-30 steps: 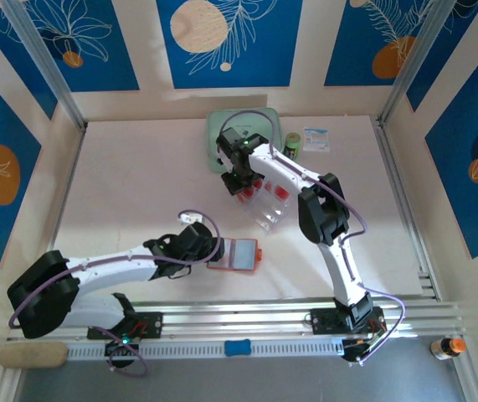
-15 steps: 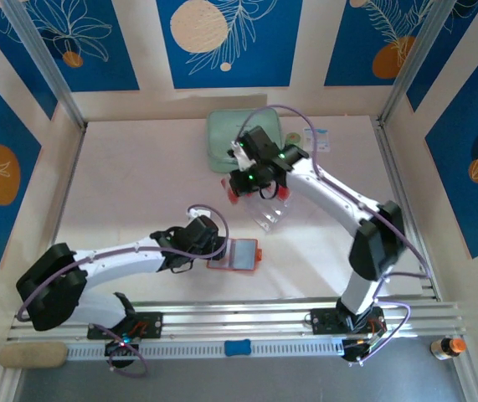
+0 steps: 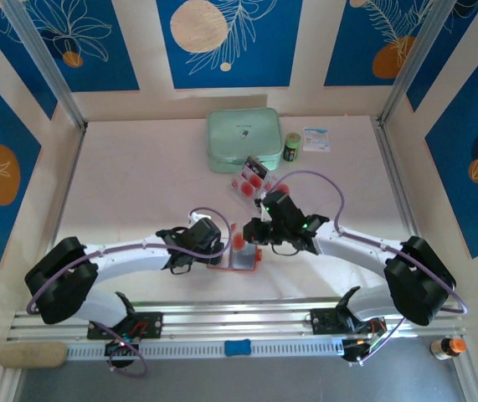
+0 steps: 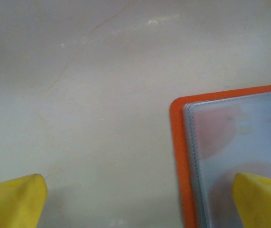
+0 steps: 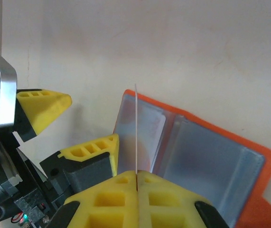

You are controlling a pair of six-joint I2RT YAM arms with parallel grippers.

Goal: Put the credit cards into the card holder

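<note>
Right gripper (image 5: 136, 173) swung over, pinching one credit card (image 5: 135, 124) above the card holder (image 5: 206, 148). Left gripper (image 4: 137, 202) gapes empty. More cards (image 3: 252, 178) wait behind.

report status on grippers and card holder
Right gripper shut on a credit card, edge-on over the open card holder. Left gripper open, one finger over the holder's sleeve.

Two white arms (image 3: 130, 253) with chunky black joints (image 3: 418, 289), purple cables (image 3: 310, 173) looping off each, and bright yellow fingers (image 5: 104, 192) with moulded square pockets.
</note>
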